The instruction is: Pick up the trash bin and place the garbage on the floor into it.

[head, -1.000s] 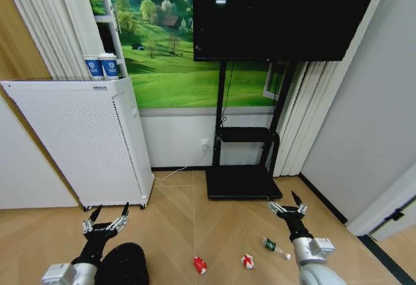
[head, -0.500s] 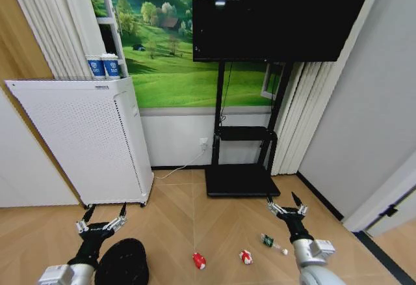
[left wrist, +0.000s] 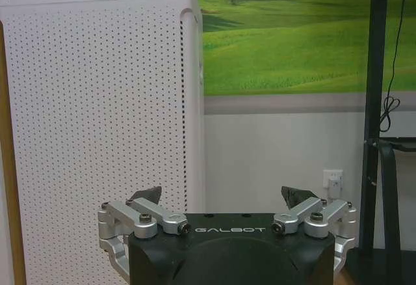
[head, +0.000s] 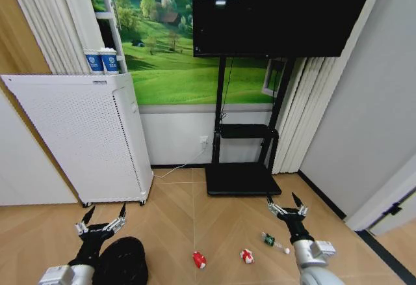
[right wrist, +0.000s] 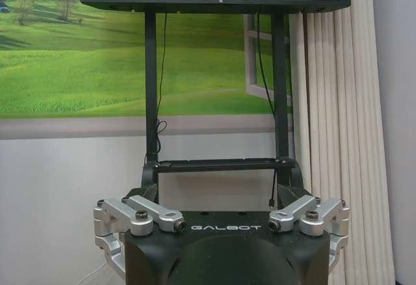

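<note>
"Which arm is nearer the trash bin (head: pixel 122 260)?"

"Your left gripper (head: pixel 101 223): fingers spread, empty, the bin just below-right. Your right gripper (head: pixel 285 205), also spread and empty, hovers above the garbage (head: pixel 246 256) on the floor."

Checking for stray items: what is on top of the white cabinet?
Two blue-and-white paper cups stand side by side on the white cabinet, at the back. Their insides are hidden.

"GALBOT" stands on the left claw (left wrist: pixel 224 197) body and the right claw (right wrist: pixel 221 200) body.
</note>
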### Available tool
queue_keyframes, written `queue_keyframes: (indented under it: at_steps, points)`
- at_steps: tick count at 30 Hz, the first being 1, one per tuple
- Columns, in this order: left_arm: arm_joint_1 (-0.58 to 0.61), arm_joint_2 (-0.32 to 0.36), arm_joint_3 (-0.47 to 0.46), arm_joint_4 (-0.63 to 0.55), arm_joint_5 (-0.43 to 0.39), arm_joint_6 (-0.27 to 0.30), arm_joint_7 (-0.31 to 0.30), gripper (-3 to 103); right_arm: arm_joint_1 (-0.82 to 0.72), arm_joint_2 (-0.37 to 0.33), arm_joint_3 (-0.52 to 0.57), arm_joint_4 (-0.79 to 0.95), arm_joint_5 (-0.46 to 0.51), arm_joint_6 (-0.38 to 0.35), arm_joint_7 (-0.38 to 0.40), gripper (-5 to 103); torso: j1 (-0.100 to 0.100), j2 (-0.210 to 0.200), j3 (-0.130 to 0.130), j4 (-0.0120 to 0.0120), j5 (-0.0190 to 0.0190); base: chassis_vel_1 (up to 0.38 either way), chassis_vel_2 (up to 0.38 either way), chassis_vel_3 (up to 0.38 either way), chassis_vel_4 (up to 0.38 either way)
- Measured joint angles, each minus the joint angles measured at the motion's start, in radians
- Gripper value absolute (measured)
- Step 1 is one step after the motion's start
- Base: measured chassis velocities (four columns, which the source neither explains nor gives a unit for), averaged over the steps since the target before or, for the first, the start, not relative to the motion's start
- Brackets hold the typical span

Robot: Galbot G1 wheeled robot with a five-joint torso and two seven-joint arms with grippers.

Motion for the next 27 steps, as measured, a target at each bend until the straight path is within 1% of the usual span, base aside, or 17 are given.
queue_keyframes:
  at_steps: [4,5,14,16,17,19,24,27]
  points:
    - [0.001,-0.001,0.0,0.0,0.0,0.0,0.0,100,0.0,0.0,0.0,0.0,0.0,0.0,0.0,100,-0.001,-0.003,-0.002,0.0,0.0,0.0,0.0,0.0,0.0]
    - [0.002,-0.001,0.001,0.0,0.0,0.0,0.0,100,-0.001,0.001,0.0,0.0,0.001,0.0,-0.003,100,-0.005,-0.012,-0.008,0.0,0.0,0.0,0.0,0.0,0.0]
    - [0.004,-0.005,0.001,0.0,0.0,0.001,0.0,100,-0.001,0.003,0.0,-0.003,0.003,0.008,-0.009,100,-0.013,-0.036,-0.023,0.0,0.0,0.0,0.0,0.0,0.0]
    - [0.004,-0.009,0.001,0.003,0.001,0.001,-0.001,100,0.001,0.005,0.002,-0.007,0.004,0.019,-0.012,100,-0.021,-0.06,-0.038,0.0,0.0,0.0,0.0,0.0,0.0]
    - [0.004,-0.009,0.001,0.003,0.001,0.001,-0.001,100,0.001,0.005,0.002,-0.007,0.004,0.019,-0.012,100,-0.021,-0.06,-0.038,0.0,0.0,0.0,0.0,0.0,0.0]
    - [0.004,-0.01,0.001,0.005,0.001,0.001,-0.001,100,0.001,0.005,0.003,-0.005,-0.005,0.009,-0.017,100,-0.029,-0.082,-0.053,0.0,0.0,0.0,0.0,0.0,0.0]
    - [0.004,-0.011,0.0,0.007,0.001,0.0,-0.001,100,0.0,0.007,0.002,-0.003,-0.029,-0.002,-0.015,100,-0.035,-0.099,-0.064,0.0,0.0,0.0,0.0,0.0,0.0]
    - [0.003,-0.011,0.0,0.009,0.001,-0.001,-0.002,100,0.0,0.009,0.001,-0.003,-0.036,-0.007,-0.007,100,-0.041,-0.118,-0.078,0.0,0.0,0.0,0.0,0.0,0.0]
